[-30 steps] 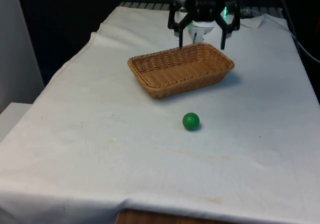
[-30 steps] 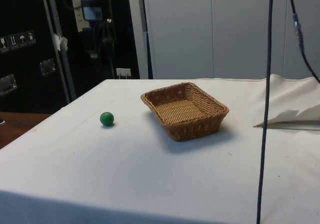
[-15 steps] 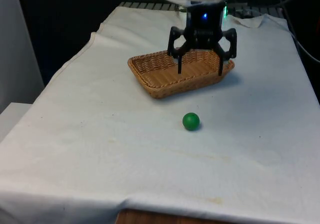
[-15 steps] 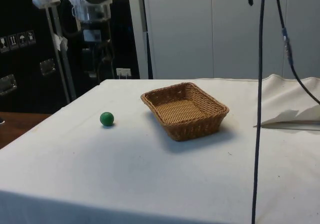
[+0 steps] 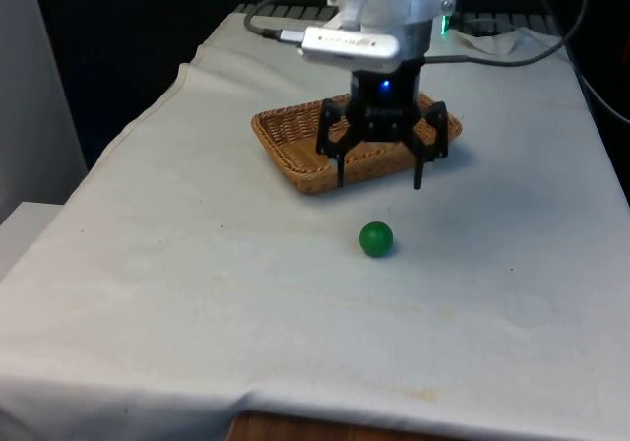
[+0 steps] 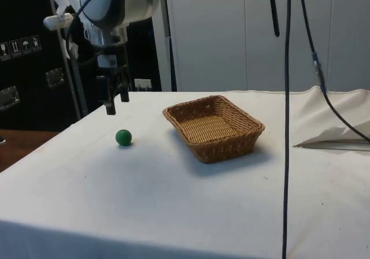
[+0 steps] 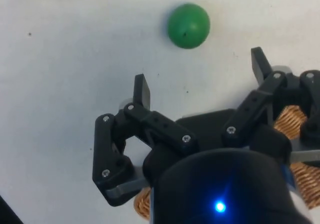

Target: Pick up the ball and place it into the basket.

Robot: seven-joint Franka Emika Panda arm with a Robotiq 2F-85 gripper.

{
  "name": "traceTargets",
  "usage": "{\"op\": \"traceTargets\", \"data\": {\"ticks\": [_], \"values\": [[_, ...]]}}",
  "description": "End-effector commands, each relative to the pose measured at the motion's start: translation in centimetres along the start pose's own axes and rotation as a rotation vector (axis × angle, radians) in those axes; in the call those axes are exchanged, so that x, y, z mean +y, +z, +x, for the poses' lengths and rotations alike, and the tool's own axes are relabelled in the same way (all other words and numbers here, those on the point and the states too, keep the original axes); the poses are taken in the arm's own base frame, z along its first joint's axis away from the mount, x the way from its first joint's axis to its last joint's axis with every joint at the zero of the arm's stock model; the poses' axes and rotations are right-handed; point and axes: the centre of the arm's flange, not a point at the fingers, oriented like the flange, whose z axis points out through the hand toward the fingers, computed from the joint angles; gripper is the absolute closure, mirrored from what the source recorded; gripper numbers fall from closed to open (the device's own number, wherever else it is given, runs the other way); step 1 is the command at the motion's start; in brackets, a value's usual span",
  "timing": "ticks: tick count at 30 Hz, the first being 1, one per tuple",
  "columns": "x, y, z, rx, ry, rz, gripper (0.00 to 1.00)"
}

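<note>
Ball [image 5: 375, 239] on table [image 5: 177, 264] before basket [image 5: 295, 136]

Bare white cloth [image 5: 197, 293] rings the green ball [image 5: 375, 238] from three o'clock round through six to nine in the front view, open to any approach. At twelve o'clock the wicker basket [image 5: 295, 136] stands near, and the gripper [image 5: 380, 178], fingers spread, hangs above the gap between them.

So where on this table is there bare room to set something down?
Bare cloth runs from the ball to the near edge, and along the front view's left of the basket. Crowded: the gap between basket and ball, under the open gripper.
</note>
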Motion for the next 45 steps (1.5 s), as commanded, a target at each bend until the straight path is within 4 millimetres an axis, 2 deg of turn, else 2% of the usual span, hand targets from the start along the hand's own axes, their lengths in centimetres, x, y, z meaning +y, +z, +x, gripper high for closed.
{"op": "traceTargets", "data": {"ticks": [1, 4, 5, 8, 29, 45], "values": [[0.4, 0.6, 0.0, 0.004, -0.004, 0.01, 0.0], [0.9, 1.6, -0.1, 0.002, -0.008, 0.02, 0.0], [0.7, 1.1, -0.2, -0.004, -0.005, 0.01, 0.0], [1.0, 2.3, -0.3, 0.0, -0.01, 0.027, 0.0], [0.8, 7.5, -0.2, 0.01, -0.003, 0.087, 0.0], [0.8, 8.0, -0.1, 0.005, -0.002, 0.082, 0.0]]}}
